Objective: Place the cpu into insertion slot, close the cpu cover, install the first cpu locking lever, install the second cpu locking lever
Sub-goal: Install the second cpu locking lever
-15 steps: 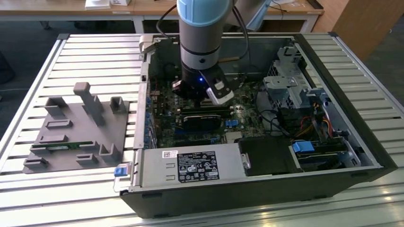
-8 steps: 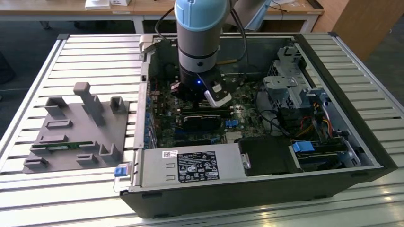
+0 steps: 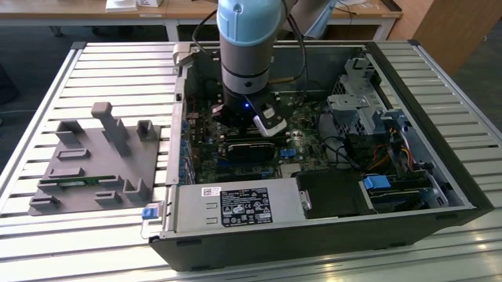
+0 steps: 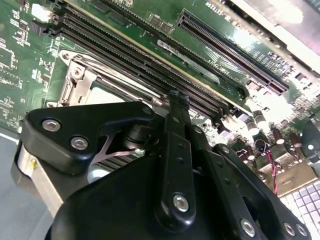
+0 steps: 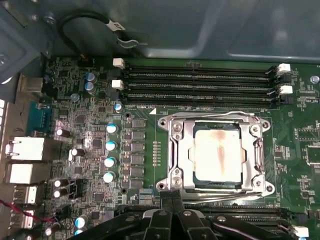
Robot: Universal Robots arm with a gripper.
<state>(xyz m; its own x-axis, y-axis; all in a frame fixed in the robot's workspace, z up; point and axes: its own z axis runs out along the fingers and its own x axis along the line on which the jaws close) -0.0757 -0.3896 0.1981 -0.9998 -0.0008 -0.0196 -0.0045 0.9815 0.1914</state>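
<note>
The cpu (image 5: pixel 218 154) sits in the insertion slot (image 5: pixel 176 165) under the closed cpu cover (image 5: pixel 260 150), the claw (image 5: pixel 172 197) pressed together at the socket's edge, where a slip could scrape the board or spring a lever.

- robotics lab / test bench setting
- open pc case (image 3: pixel 408 194) lying on slatted alu table (image 3: pixel 47 94)
- grey fixture tray (image 3: pixel 94 170) beside case
- wooden desks (image 3: pixel 180 12) in bkgd
</note>
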